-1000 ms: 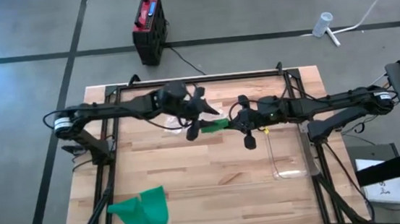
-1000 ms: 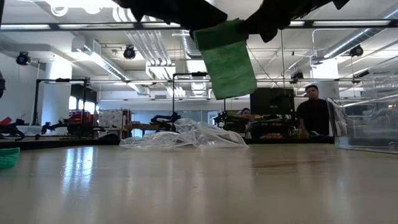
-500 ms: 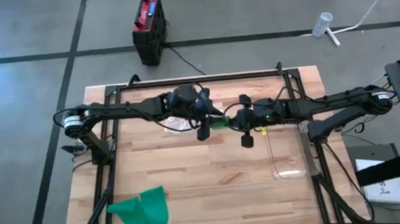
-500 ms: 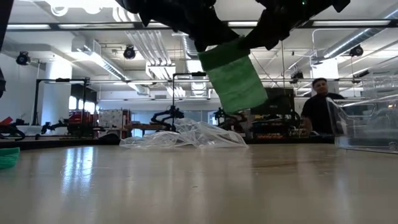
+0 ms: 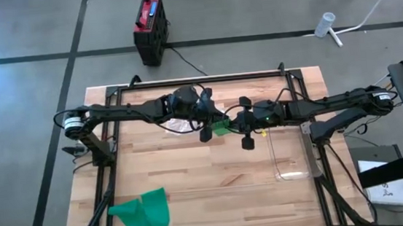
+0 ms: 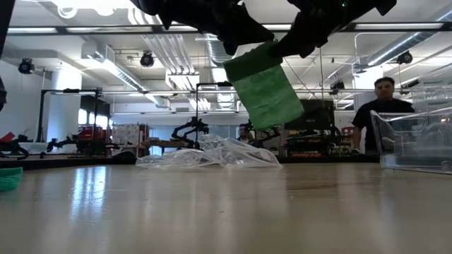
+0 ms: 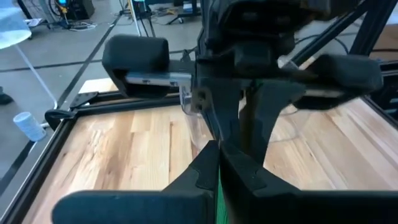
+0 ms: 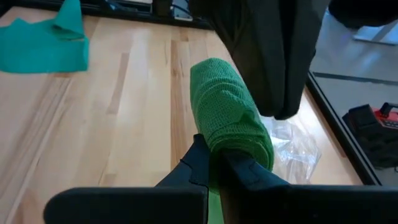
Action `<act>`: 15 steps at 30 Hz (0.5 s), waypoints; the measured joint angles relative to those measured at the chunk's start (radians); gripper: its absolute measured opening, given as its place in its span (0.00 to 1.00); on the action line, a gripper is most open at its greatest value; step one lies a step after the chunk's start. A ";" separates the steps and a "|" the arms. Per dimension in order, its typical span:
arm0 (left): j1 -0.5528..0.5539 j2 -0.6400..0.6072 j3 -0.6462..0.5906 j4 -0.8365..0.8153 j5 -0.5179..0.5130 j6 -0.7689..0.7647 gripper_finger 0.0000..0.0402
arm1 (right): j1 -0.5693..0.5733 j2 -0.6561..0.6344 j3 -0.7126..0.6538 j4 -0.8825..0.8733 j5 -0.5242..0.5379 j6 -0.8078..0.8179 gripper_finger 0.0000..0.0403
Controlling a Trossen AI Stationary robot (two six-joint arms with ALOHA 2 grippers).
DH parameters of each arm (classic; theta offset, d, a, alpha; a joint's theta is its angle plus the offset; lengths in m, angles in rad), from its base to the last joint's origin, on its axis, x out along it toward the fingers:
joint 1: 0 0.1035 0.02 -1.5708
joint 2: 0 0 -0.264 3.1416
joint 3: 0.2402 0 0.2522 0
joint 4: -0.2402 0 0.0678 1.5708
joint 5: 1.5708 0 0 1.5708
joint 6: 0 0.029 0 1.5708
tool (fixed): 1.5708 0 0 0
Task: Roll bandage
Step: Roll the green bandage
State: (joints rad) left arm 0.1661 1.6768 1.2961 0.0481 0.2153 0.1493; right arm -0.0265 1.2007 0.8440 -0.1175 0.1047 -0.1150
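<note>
Above the middle of the table, the left gripper (image 5: 213, 123) and right gripper (image 5: 237, 122) meet, only the right clamped on the green bandage (image 6: 263, 86), held off the wood; its roll lies roughly along the line between the arms, a flap hanging down. Behind lies crumpled clear plastic (image 6: 212, 153); a clear box (image 5: 291, 155) sits near the right arm, a green cloth (image 5: 144, 214) at the near left. Beyond the wooden table (image 5: 216, 199), a person (image 6: 385, 106) stands.

We see a bright green bandage (image 5: 220, 127) with a fine woven mesh texture — held over the table (image 5: 194, 194) of pale, striped blond wood. On that table's near left corner lies a teal-green cloth (image 5: 144, 214). Both arms are black. Beyond the table's far edge — a black-and-red box (image 5: 150, 28) on grey floor.
</note>
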 joint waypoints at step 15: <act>-0.003 -0.039 -0.016 -0.075 0.000 0.003 0.27 | 0.000 0.000 0.000 -0.001 0.001 0.010 0.01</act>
State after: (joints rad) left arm 0.1635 1.6378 1.2797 -0.0273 0.2153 0.1524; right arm -0.0265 1.2007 0.8440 -0.1186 0.1055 -0.1051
